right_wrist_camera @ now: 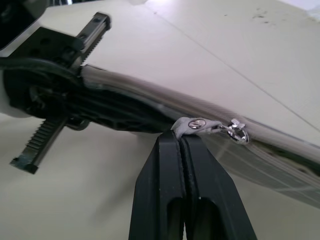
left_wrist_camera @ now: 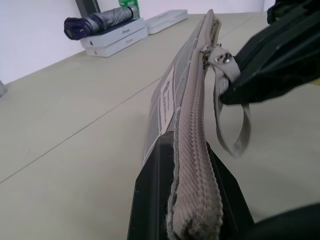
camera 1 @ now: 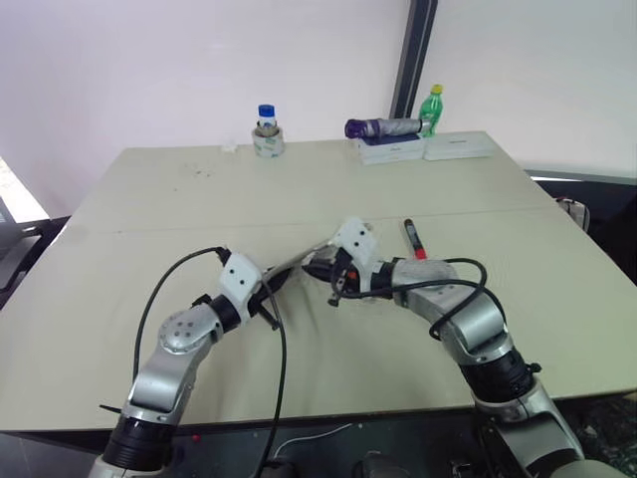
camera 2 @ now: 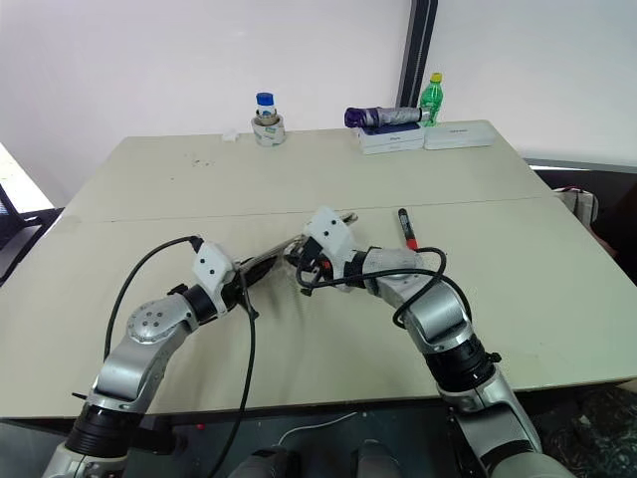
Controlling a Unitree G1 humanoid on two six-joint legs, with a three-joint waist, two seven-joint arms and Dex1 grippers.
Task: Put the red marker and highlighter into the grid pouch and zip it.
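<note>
Left gripper [left_wrist_camera: 192,200]: black fingers clamped on one end of the grid pouch, pinching the ribbed zipper edge between them
Right gripper [right_wrist_camera: 184,145]: smooth black fingers pressed flat together, nipping the pale pull cord [right_wrist_camera: 192,125] just ahead of the left gripper's hold
Grid pouch [left_wrist_camera: 167,95]: flat grey fabric with thin white grid lines and a small white label, held on edge between the two grippers, zipper side uppermost, raised off the table
Zipper: coarse woven grey tape running the length of the pouch away from the left gripper; small silver metal slider [right_wrist_camera: 239,131] sits just beyond the right gripper's tips, joined to the cord by a ring
Pull cord: flat pale strap, hanging in a loose loop beside the right gripper in the left wrist view
Red marker [camera 1: 413,239]: slim black barrel with a red end, lying flat on the table just beyond the right gripper's wrist, apart from the pouch
Table [camera 1: 149,199]: matt cream top, smooth, with a seam across it
Far edge, well beyond both grippers: folded purple and grey umbrella [camera 1: 383,126] on flat white boxes [camera 1: 390,149], green bottle [camera 1: 432,108], blue-capped bottle [camera 1: 266,118] standing in a tape roll
</note>
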